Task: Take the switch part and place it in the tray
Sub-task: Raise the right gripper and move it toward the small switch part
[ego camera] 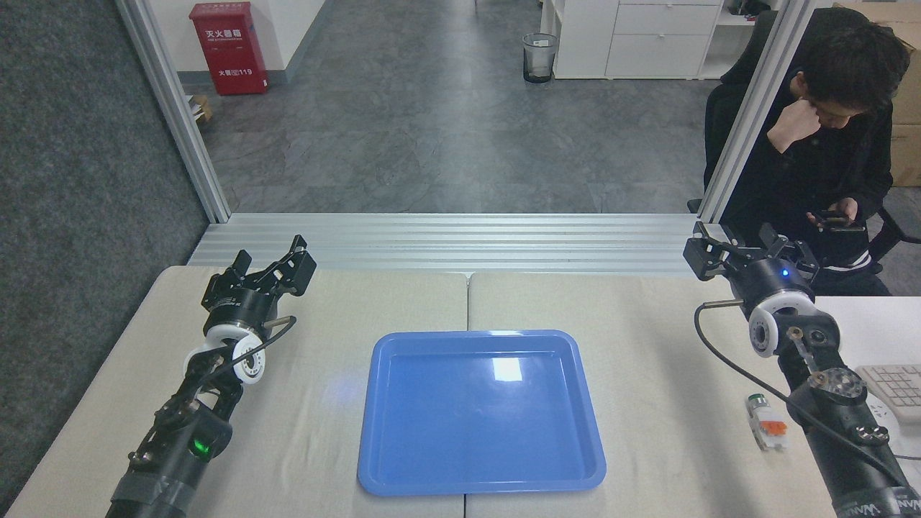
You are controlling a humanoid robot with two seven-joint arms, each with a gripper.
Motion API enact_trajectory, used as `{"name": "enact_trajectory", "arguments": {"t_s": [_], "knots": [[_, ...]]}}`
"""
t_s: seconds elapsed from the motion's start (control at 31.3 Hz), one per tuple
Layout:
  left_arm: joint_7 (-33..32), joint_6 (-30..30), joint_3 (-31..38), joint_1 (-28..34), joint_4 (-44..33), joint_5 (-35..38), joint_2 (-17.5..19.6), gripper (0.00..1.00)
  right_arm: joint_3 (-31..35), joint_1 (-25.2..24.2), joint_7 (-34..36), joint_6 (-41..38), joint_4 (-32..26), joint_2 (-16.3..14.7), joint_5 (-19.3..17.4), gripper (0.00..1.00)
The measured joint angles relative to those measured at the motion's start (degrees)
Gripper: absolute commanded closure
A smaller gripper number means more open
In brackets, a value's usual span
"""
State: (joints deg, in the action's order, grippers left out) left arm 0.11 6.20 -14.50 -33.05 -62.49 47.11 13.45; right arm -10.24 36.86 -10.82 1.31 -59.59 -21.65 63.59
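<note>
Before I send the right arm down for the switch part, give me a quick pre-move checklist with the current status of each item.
1. Switch part located: ok. It lies on the table by the right forearm, right of the tray.
2. Part free to grasp: ok. Nothing rests on it, though the right arm's cable passes close by.
3. Right pincer open: ok. It is at the table's far edge, well away from the part.
4. Left pincer out of the way: ok. It is open, holds nothing, and is left of the tray.
5. Tray ready: ok. It is empty, at the table's centre.
6. Person clear: not ok. Seated close behind the right pincer.
</note>
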Motion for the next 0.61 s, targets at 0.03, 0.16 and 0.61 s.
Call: {"name": "enact_trajectory", "arguments": {"t_s": [0.03, 0.16, 0.61], "knots": [[0.0, 0.0, 0.0, 0.0, 0.0, 0.0, 0.0, 0.0, -0.2, 0.4, 0.0, 0.2, 0.2, 0.1, 0.0, 0.03], [0.0, 0.1, 0.0, 0.0, 0.0, 0.1, 0.0, 0.0, -0.7, 1.4, -0.1, 0.4, 1.0, 0.6, -0.2, 0.02], [0.0, 0.1, 0.0, 0.0, 0.0, 0.0, 0.0, 0.0, -2.0, 2.8, 0.1, 0.3, 2.5, 1.4, -0.4, 0.02]]}}
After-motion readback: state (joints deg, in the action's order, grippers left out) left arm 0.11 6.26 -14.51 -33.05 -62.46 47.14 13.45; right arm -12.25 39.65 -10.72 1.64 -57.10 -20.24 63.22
